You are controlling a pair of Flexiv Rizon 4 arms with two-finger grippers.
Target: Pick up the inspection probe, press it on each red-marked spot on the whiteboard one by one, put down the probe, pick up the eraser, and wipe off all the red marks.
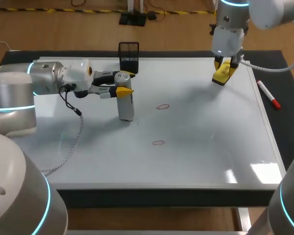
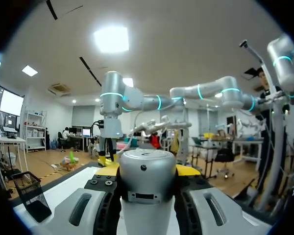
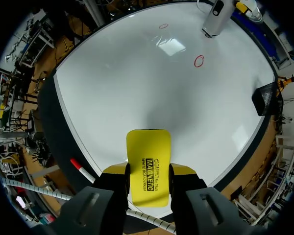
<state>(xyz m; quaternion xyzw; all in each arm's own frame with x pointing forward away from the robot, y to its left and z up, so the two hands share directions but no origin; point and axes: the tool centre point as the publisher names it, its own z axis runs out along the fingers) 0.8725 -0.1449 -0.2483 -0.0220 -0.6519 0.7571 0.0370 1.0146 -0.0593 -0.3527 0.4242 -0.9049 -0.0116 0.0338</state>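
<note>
My left gripper [image 1: 123, 84] is shut on the grey cylindrical inspection probe [image 1: 125, 104], which hangs upright with its tip a little above the whiteboard [image 1: 210, 142], left of the two red marks. One red ring [image 1: 162, 106] lies just right of the probe, the other red ring [image 1: 158, 143] nearer the front. In the left wrist view the probe [image 2: 146, 186] fills the space between the fingers. My right gripper [image 1: 224, 73] hangs over the board's far right corner, shut on the yellow eraser [image 3: 148, 165]. From there both red rings [image 3: 199, 60] and the probe [image 3: 214, 17] show far ahead.
A black mesh pen holder [image 1: 129, 57] stands at the board's far edge, just behind the left gripper. A red marker [image 1: 268, 94] lies on the dark table right of the board. A grey cable [image 1: 71, 142] trails over the board's left part.
</note>
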